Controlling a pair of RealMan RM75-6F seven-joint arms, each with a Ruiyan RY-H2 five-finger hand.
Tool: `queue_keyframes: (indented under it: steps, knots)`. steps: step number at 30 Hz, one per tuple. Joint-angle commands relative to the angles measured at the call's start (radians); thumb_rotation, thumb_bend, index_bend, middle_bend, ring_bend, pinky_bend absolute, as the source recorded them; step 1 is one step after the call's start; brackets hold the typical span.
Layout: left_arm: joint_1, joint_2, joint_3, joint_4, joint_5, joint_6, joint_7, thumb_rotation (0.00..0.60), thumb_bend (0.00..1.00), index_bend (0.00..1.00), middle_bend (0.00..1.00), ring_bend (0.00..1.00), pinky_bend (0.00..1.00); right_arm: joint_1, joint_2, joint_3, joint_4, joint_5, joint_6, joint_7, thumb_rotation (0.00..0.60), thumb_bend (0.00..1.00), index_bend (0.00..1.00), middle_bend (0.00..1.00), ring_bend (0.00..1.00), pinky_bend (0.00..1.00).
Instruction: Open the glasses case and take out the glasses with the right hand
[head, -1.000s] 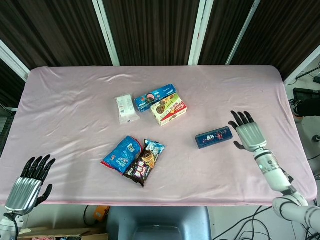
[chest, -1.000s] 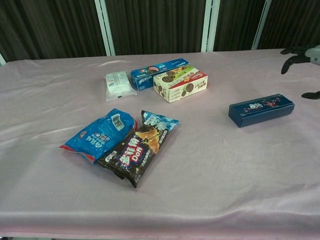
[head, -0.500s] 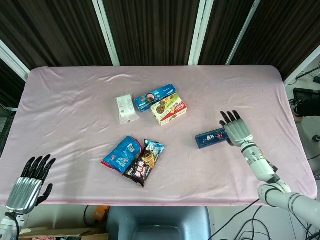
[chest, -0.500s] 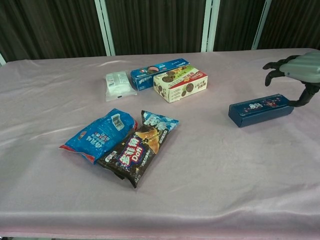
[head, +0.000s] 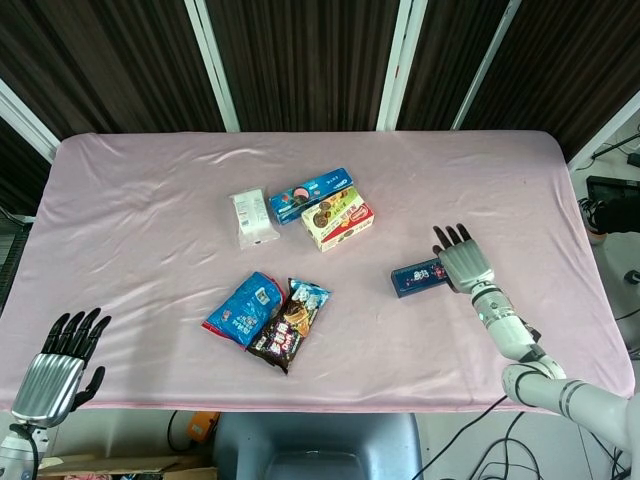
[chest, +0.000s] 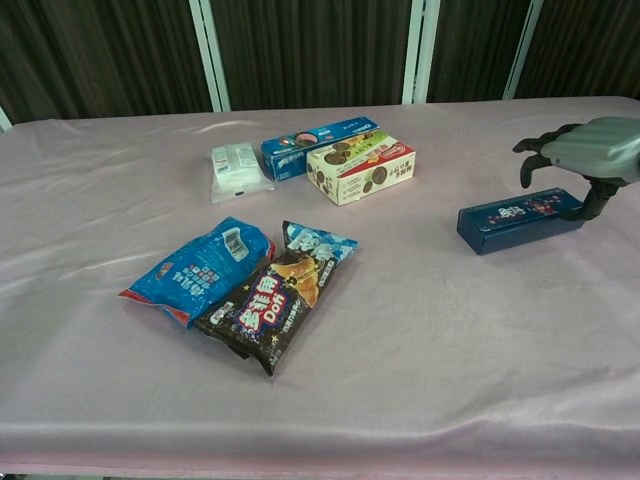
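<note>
A dark blue glasses case (head: 418, 278) (chest: 512, 221) lies closed on the pink tablecloth at the right. My right hand (head: 459, 260) (chest: 582, 153) hovers over the case's right end, palm down with fingers spread and curved; the thumb reaches down by the case's end. Whether it touches the case I cannot tell. My left hand (head: 60, 365) hangs off the table's near left corner, fingers apart and holding nothing; the chest view does not show it. The glasses are hidden.
Two biscuit boxes (head: 325, 208) (chest: 345, 158) and a white packet (head: 252, 217) (chest: 236, 169) lie at mid-table. A blue snack bag (head: 241, 307) (chest: 199, 268) and a dark snack bag (head: 289, 324) (chest: 277, 296) lie nearer the front. The table's right edge (head: 590, 280) is well to the right of the case.
My right hand has moved left from beside the case to over its right end. The case and my left hand have not moved.
</note>
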Motion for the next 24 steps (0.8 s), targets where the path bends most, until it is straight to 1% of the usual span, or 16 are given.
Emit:
queue_keyframes:
  steps: [1,4,10,16,24]
  knots:
    - [-0.001,0.0,0.001,0.0,0.002,-0.001,0.0,0.6,0.41,0.0,0.0,0.0,0.0,0.005,-0.004,-0.007,0.001,0.015,0.0,-0.014,0.6,0.48,0.4,0.0,0.0,0.0]
    - [0.0,0.001,0.002,0.001,0.004,0.003,-0.002,0.6,0.41,0.0,0.0,0.0,0.0,0.01,-0.01,-0.012,0.002,0.027,-0.001,-0.021,0.6,0.48,0.41,0.0,0.0,0.0]
    - [-0.002,0.004,0.003,0.003,0.006,0.0,-0.009,0.6,0.41,0.0,0.0,0.0,0.0,0.025,-0.014,-0.022,0.003,0.055,-0.014,-0.038,0.6,0.54,0.43,0.0,0.0,0.0]
    - [-0.001,0.004,0.003,0.003,0.005,0.002,-0.01,0.6,0.41,0.0,0.0,0.0,0.0,0.034,-0.017,-0.031,-0.003,0.08,-0.007,-0.059,0.6,0.56,0.48,0.0,0.0,0.0]
    - [0.001,0.007,0.004,0.003,0.007,0.008,-0.017,0.6,0.41,0.0,0.0,0.0,0.0,0.047,-0.022,-0.04,-0.005,0.109,-0.008,-0.076,0.6,0.76,0.56,0.0,0.0,0.0]
